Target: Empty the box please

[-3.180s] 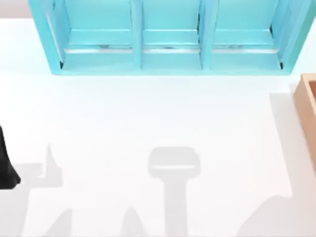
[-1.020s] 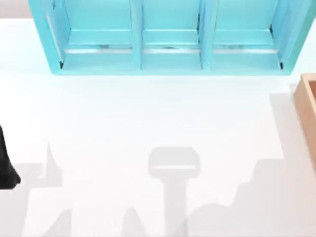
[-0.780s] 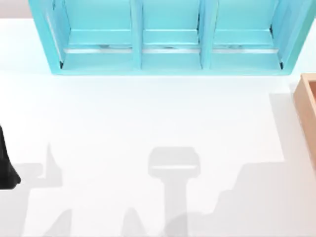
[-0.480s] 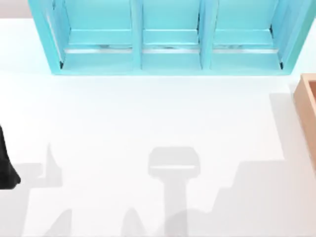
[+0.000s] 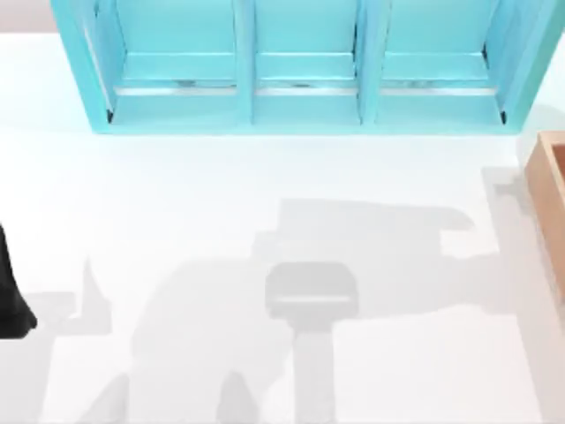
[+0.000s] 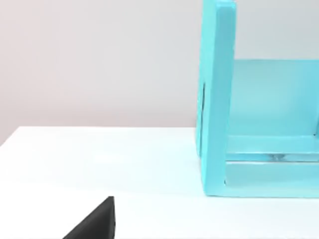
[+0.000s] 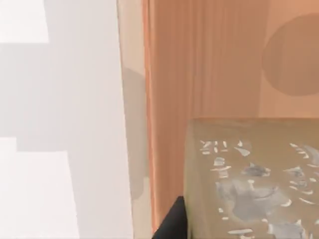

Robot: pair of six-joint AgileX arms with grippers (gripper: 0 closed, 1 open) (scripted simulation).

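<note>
The box (image 5: pixel 551 199) is light brown and open-topped, cut off by the right edge of the top view. In the right wrist view I look down over its thick wall (image 7: pixel 133 119) into its orange-brown inside (image 7: pixel 209 59). A brownish cube (image 7: pixel 254 184) with pale grey-white flecks is held in my right gripper, close under the camera. A black tip of my right gripper (image 7: pixel 172 226) shows beside the cube, between it and the wall. My left arm (image 5: pixel 11 296) is parked at the table's left edge, and a black part of my left gripper (image 6: pixel 94 223) shows low in the left wrist view.
A turquoise shelf unit (image 5: pixel 300 71) with three open bays stands along the back of the white table (image 5: pixel 265 177); its side panel (image 6: pixel 217 99) stands ahead in the left wrist view. Grey arm shadows lie across the table's middle and front.
The broad grey shadow has swept from the front right of the table up and left across its middle. The left arm and the box have not moved.
</note>
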